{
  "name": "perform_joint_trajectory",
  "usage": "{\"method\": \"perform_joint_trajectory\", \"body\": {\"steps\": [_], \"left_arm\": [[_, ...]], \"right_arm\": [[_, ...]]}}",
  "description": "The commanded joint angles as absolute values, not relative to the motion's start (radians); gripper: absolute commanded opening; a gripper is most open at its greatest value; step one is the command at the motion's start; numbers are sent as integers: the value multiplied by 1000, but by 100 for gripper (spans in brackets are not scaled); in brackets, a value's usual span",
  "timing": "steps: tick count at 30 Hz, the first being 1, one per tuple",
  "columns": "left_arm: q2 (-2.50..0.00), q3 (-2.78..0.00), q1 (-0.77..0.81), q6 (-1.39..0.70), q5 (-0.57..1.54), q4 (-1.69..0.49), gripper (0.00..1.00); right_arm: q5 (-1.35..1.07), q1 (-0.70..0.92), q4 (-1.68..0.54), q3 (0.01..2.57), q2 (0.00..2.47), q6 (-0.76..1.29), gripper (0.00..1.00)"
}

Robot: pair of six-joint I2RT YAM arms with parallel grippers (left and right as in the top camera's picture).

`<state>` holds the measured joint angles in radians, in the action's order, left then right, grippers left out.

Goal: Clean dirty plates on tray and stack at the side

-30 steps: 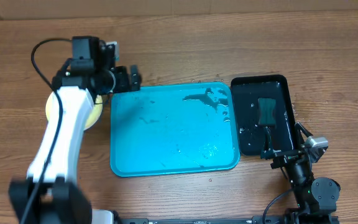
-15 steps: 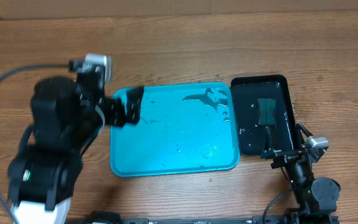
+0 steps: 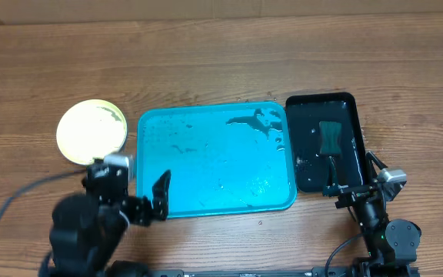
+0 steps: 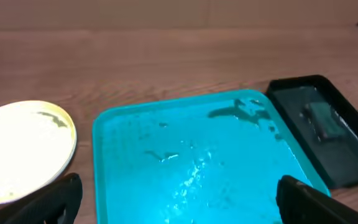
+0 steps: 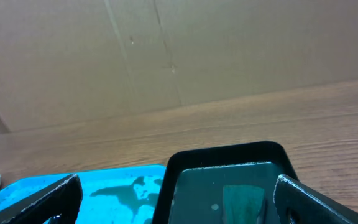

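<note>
- The left gripper (image 4: 180, 205) stands wide open with nothing between its fingers. In the left wrist view its two dark fingertips (image 4: 59, 198) sit at the lower corners of the picture.
- From overhead, this gripper hangs over the near left corner of the tray (image 3: 154, 201), with the left arm (image 3: 87, 231) low at the near edge of the table (image 3: 221, 61).
- The right gripper (image 5: 176, 202) is also spread wide and holds nothing. It sits at the near right of the table, close to the near end of the black tray (image 3: 306, 108).
- The turquoise tray (image 3: 148, 154) lies flat in the middle of the table, its long side running left to right. Its floor is streaked with water, and a dark wet patch (image 3: 254, 120) sits near the far right corner.
- A round pale yellow-green plate (image 3: 92, 131) lies on the wood just left of the tray, near its far left corner but not touching it. A dark smear marks the plate's far edge.
- Whether other plates lie under this one cannot be told.
- The glossy black tray sits just right of the turquoise one and holds a dark green rectangular pad (image 3: 330, 137).
</note>
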<state>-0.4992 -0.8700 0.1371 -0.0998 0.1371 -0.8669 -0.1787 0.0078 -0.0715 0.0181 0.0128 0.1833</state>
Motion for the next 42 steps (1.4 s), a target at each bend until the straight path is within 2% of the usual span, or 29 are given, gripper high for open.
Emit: {"method": "perform_joint_trajectory", "body": {"steps": [1, 9, 18, 21, 28, 31, 37, 42], "left_arm": [[-303, -730, 136, -82, 127, -717, 100], [1, -490, 115, -82, 127, -263, 100], [-4, -234, 76, -83, 80, 361, 100], [-4, -141, 40, -86, 78, 474, 100], [-4, -23, 3, -89, 64, 467, 100], [-4, -5, 3, -89, 39, 339, 100], [-4, -5, 3, -87, -89, -84, 100], [-3, -5, 0, 95, -86, -72, 100]], "right_arm": [[-177, 4, -67, 8, 3, 183, 100], [-177, 4, -67, 8, 3, 183, 100], [-177, 4, -67, 8, 3, 183, 100], [-177, 4, -67, 8, 3, 183, 100], [-177, 4, -67, 8, 3, 183, 100], [-177, 4, -67, 8, 3, 183, 100], [-177, 4, -67, 8, 3, 183, 100], [-177, 4, -67, 8, 3, 183, 100]]}}
